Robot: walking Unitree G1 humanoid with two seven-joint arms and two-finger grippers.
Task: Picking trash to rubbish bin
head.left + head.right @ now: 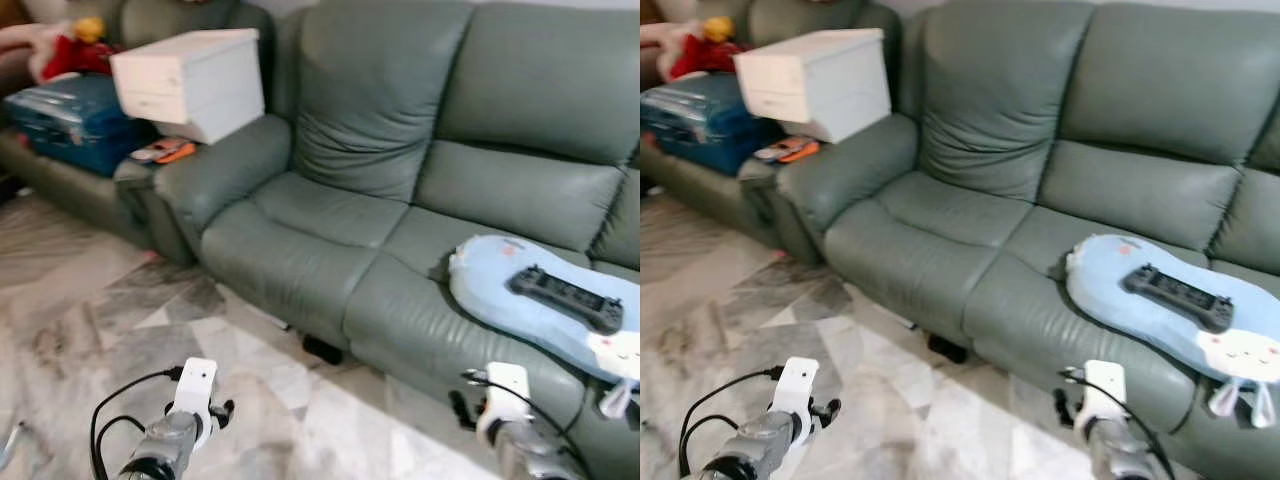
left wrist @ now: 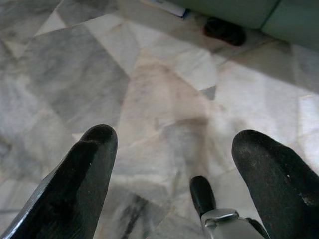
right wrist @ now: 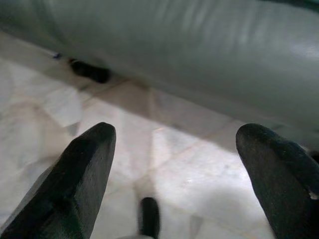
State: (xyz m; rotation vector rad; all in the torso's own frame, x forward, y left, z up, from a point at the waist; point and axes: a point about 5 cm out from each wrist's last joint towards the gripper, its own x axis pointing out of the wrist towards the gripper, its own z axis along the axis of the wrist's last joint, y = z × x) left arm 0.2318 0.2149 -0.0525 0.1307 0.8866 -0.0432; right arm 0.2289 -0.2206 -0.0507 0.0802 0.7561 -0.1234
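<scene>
I'm standing in front of the green sofa (image 1: 400,200), head tilted down, both arms held low over the marble floor (image 1: 100,320). Left gripper (image 2: 174,164) is spread wide with nothing between its fingers, just floor tiles under it. Right gripper (image 3: 174,169) is the same, released and empty, hanging just off the sofa's front edge.

Where's the trash? The likeliest piece is a small dark object (image 1: 322,349) on the floor, tucked against the sofa base between the two seats; I can also make it out from the left wrist (image 2: 224,31) and the right wrist (image 3: 89,70). I can't tell what it is. I can't spot a rubbish bin from here.

On the seat lies a light blue cushion (image 1: 540,300) with a black controller (image 1: 565,297) on top. Over on the armrest there's a white box (image 1: 190,82), beside a blue bag (image 1: 70,120).

Risks from here, as I judge them: the dark thing sits half under the sofa lip, so a reach could knock the fingers into the leather or push it further under. And I could grab the controller by mistake, which is no trash.
</scene>
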